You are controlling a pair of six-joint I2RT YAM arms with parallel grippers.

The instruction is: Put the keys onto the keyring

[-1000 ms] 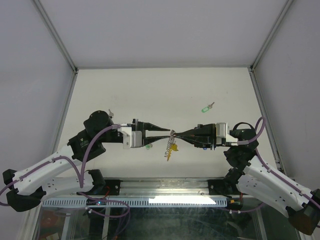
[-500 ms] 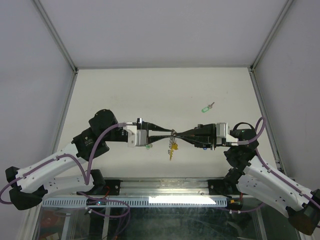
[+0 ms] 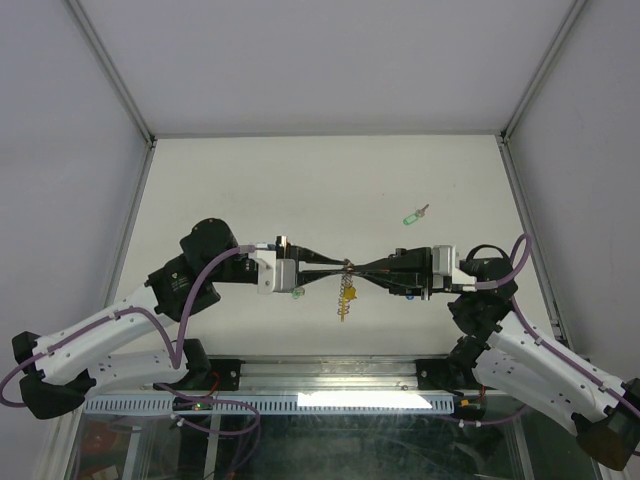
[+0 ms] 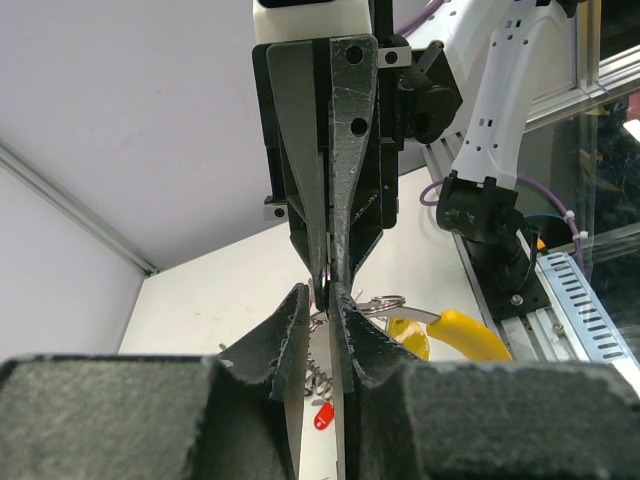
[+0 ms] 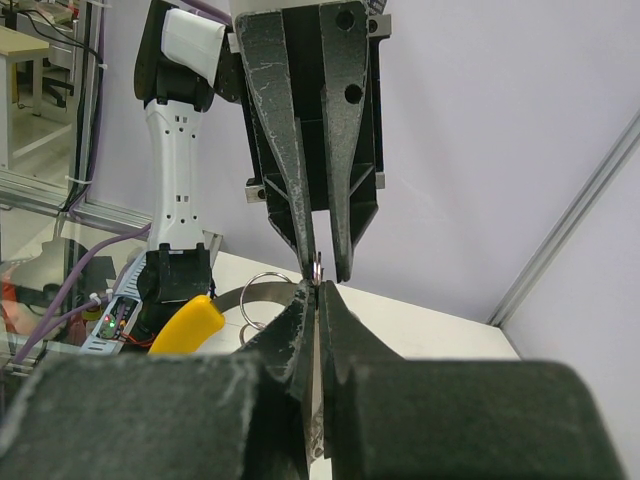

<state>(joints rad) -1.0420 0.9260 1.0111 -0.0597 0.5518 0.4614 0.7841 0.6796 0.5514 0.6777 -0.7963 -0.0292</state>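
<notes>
Right pincer pinches keyring; left pincer tips straddle it, gap visible.

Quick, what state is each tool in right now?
Left tool: nearly closed around the keyring, grip cannot be told.
Right tool: closed on the keyring.

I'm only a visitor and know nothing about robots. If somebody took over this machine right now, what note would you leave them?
Right pincer: shut on the keyring.
Left pincer: tip to tip with it, jaws a sliver apart around the ring's wire; grip unclear.
Keys: yellow-tagged key dangles at the ring. A green-tagged key lies loose far right, a second green tag sits just left of the ring, and a red tag is below.
Done: possibly the yellow one.
Left: thread the loose keys.
</notes>
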